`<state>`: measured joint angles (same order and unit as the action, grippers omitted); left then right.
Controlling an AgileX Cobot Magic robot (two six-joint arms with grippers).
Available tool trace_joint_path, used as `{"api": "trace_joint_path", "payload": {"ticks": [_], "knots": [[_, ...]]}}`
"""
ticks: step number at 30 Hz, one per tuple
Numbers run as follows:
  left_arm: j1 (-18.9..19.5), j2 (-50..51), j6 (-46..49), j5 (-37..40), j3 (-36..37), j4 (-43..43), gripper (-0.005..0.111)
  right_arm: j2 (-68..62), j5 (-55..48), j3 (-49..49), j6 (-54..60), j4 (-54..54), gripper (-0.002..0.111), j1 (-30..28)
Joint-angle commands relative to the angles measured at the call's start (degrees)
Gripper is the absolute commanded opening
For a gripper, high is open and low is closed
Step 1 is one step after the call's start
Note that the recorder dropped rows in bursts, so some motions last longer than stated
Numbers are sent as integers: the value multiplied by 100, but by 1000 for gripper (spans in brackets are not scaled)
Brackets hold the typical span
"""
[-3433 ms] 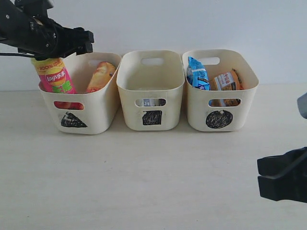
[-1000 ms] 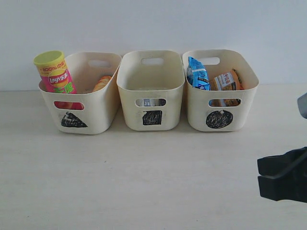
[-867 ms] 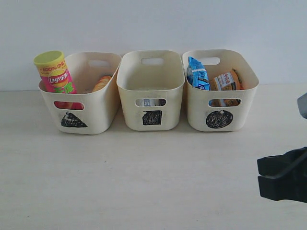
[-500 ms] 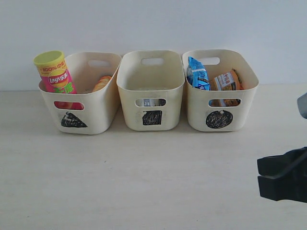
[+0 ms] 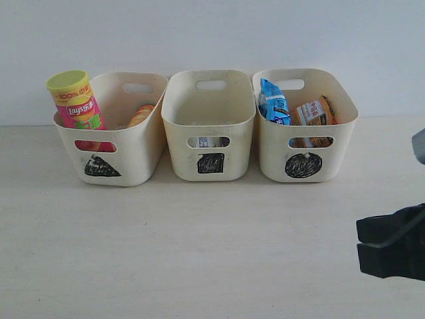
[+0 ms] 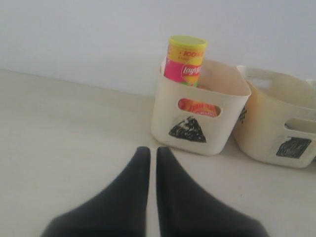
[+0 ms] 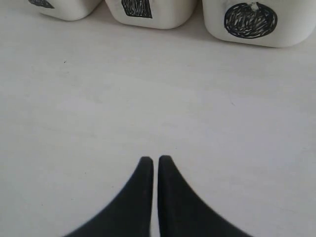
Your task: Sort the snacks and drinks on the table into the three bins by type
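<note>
Sorting is judged pretty much done: pink Lay's tube (image 5: 75, 100) is stood in the triangle bin (image 5: 136, 159) at 10 o'clock, with blue packet (image 5: 273, 101) and orange packet (image 5: 312, 111) in the circle bin (image 5: 335, 156) at 2. Nothing is seen loose on the worktop (image 5: 199, 252). Both jaws are pinched together, empty. Only parking is called for next.

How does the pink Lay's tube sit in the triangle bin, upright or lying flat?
Upright, leaning slightly: the pink Lay's tube stands in the triangle bin, its yellow lid above the rim.

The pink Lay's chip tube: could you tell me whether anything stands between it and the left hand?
Only the front wall of the cream triangle-marked plastic tub holding the pink tube; nothing visible lies on the pale beige table between the shut left hand and it.
</note>
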<state>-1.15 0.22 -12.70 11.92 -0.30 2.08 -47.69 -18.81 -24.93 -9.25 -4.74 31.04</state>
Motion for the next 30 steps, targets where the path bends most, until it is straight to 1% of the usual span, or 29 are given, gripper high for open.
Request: {"api": "trace_joint_path", "payload": {"ticks": [1, 30], "knots": [[12, -22, 26, 586, 30, -30, 4, 30, 38, 24, 16, 36, 0, -17], [12, -22, 92, 586, 30, -30, 4, 30, 38, 24, 16, 36, 0, -17]]}}
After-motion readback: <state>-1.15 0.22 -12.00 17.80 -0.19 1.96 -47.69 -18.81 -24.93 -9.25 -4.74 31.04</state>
